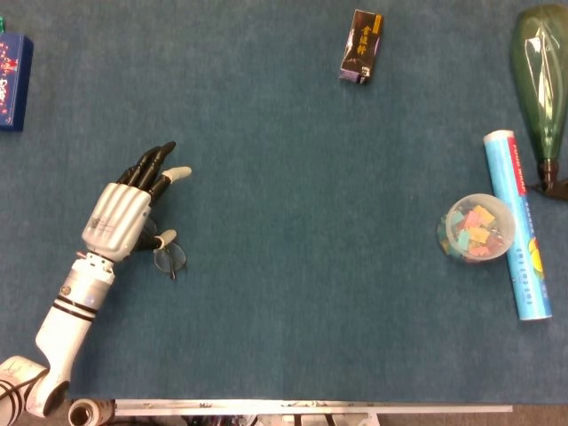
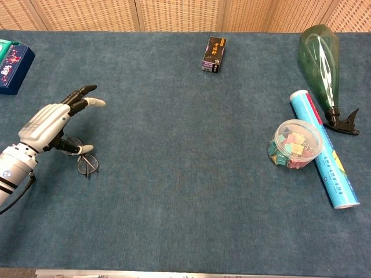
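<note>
The left hand [image 1: 120, 217] is seen at the left side of the blue table [image 1: 284, 293], held over a pair of glasses [image 1: 167, 257] that lies flat on the cloth. Its fingers [image 1: 153, 164] are stretched out and spread apart, pointing up and to the right in the head view, and nothing is gripped in them. The thumb tip is lowered just beside the frame of the glasses; whether it touches them cannot be told. The right hand is shown in neither view. A dark blue box [image 1: 12, 80] is placed at the far left edge, and a small dark carton [image 1: 360, 46] lies near the top middle. At the right, a clear tub of coloured clips [image 1: 477, 229] rests against a light blue tube [image 1: 517, 226], with a green spray bottle [image 1: 541, 75] laid above them.
</note>
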`<action>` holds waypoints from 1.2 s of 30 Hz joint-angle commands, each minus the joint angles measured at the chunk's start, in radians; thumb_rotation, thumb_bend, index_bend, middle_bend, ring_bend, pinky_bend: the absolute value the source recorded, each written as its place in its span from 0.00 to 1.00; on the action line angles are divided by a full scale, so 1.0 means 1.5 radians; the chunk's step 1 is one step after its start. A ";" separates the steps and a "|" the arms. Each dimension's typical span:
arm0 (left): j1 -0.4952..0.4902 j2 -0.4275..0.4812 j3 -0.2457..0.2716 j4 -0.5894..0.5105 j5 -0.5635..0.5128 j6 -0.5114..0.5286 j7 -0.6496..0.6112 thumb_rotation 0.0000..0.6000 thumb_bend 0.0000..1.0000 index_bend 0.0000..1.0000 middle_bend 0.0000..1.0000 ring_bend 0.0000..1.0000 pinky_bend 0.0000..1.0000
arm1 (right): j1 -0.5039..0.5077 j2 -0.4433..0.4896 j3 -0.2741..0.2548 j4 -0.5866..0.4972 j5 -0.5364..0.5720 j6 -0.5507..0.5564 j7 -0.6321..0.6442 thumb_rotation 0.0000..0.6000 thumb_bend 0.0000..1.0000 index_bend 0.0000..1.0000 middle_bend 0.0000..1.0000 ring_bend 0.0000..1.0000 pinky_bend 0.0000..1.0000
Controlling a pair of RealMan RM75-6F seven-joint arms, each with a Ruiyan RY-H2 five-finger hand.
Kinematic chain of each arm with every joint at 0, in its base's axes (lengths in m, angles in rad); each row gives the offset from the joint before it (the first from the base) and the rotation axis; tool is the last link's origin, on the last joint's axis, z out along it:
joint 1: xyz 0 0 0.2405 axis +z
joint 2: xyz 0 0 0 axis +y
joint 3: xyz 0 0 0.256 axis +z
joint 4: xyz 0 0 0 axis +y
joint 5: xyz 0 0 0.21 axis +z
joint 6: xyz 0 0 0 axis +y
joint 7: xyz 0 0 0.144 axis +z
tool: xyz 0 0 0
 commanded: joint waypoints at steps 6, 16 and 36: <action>-0.002 -0.002 0.002 0.006 -0.004 -0.008 -0.004 1.00 0.04 0.19 0.00 0.03 0.19 | -0.001 0.000 0.000 0.000 0.001 0.000 -0.001 1.00 0.21 0.22 0.30 0.36 0.47; 0.001 0.003 0.005 -0.004 0.003 0.012 -0.010 1.00 0.04 0.19 0.00 0.03 0.19 | -0.002 0.000 0.002 -0.003 0.000 0.006 0.002 1.00 0.21 0.22 0.30 0.36 0.47; 0.067 0.245 -0.028 -0.259 -0.009 0.152 0.145 1.00 0.04 0.19 0.01 0.05 0.20 | -0.005 -0.004 0.019 -0.003 -0.004 0.038 -0.024 1.00 0.21 0.24 0.31 0.36 0.47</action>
